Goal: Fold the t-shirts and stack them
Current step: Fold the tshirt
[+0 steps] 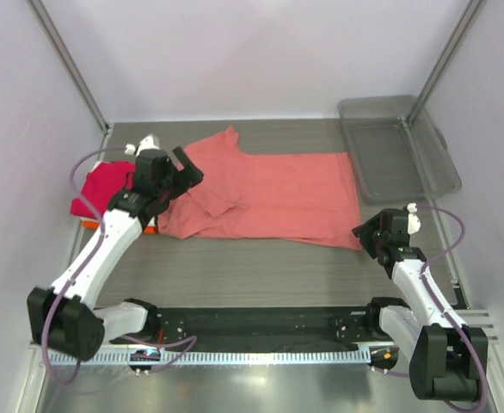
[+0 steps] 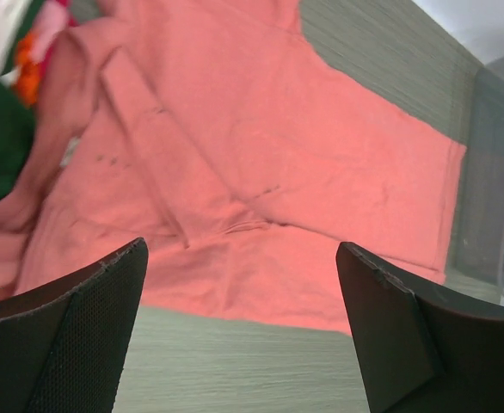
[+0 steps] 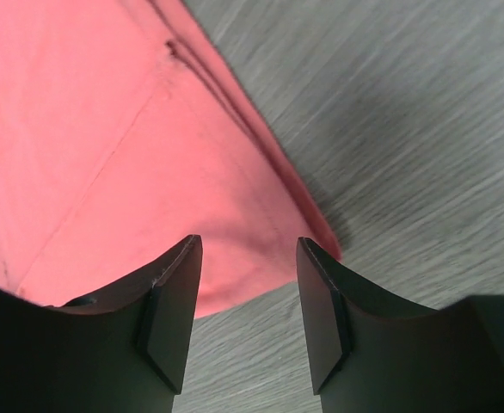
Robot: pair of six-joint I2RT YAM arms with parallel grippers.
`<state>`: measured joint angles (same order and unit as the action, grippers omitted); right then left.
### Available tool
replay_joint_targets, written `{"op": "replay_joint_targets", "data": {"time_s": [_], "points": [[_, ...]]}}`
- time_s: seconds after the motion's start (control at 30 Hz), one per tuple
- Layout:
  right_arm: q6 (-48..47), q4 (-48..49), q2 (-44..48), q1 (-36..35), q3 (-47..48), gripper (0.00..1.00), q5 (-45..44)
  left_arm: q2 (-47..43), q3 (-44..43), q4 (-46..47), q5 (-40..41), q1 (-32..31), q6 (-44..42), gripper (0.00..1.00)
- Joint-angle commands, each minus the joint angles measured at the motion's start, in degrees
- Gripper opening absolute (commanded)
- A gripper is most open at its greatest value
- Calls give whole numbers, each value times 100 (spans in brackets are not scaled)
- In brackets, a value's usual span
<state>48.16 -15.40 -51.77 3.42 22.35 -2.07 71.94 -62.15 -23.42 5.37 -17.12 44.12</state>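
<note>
My table [image 1: 261, 262] is grey wood-grain. A coral shirt [image 1: 278, 194] lies spread on it, reaching from my left gripper [image 1: 188, 169] across to my right gripper [image 1: 365, 241]. Left of my left gripper sits a pile of shirts [image 1: 101, 188], magenta on top. Beyond my right gripper lies a clear bin [image 1: 398, 146].

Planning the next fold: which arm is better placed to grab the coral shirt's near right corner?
Right. The right gripper is closing on that corner of the shirt; the left gripper is over the sleeve end.
</note>
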Motion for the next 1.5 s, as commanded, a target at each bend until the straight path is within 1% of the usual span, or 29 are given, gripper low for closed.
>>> {"op": "replay_joint_targets", "data": {"time_s": [0.0, 0.03, 0.13, 0.3, 0.37, 0.43, 0.47, 0.5, 0.53, 0.57, 0.77, 0.97, 1.07, 1.2, 1.3, 1.4, 1.47], "points": [[334, 230, 9, -43, -142, 53, -470, -706, 842, -338, 675, 78, 246, 91], [465, 239, 0, -43, -187, 53, -514, -1082, 993, -434, 789, 69, 281, 91], [667, 239, -35, -52, -336, 53, -576, -1602, 1372, -680, 957, 78, 466, 91], [782, 309, -70, -78, -477, 52, -646, -1877, 1732, -980, 1089, 78, 878, 90], [774, 361, -158, -78, -495, 49, -637, -1938, 1908, -989, 1054, 86, 975, 89], [782, 458, -272, -78, -538, 37, -629, -1991, 2048, -937, 1072, 78, 1090, 88], [765, 485, -307, -78, -539, 27, -620, -2017, 2188, -919, 1098, 78, 1116, 88], [730, 442, -325, -78, -495, 12, -611, -2052, 2233, -893, 1116, 78, 1125, 88], [712, 380, -264, -78, -460, 5, -611, -2070, 2321, -884, 1124, 78, 1169, 88], [703, 327, -194, -78, -433, 1, -654, -2070, 2365, -849, 1133, 78, 1187, 87], [616, -305, 614, -78, -223, 1, -1313, -2009, 2629, -603, 1116, 69, 1239, 85], [405, -420, 528, -78, -64, 1, -1340, -1991, 3050, -32, 1274, 69, 1310, 75], [378, -394, 448, -78, -55, 1, -1244, -1843, 3253, 381, 1292, 78, 1441, 74], [361, -367, 518, -78, -55, 1, -1165, -1482, 3253, 698, 1484, 78, 1521, 72], [334, -359, 580, -78, -46, 1, -1138, -1201, 3174, 821, 1748, 69, 1538, 66], [334, -350, 589, -78, -38, 1, -1077, -894, 3104, 1015, 2047, 78, 1582, 55], [325, -350, 589, -78, -38, 1, -1068, -761, 3051, 1024, 2301, 78, 1600, 45]]}}
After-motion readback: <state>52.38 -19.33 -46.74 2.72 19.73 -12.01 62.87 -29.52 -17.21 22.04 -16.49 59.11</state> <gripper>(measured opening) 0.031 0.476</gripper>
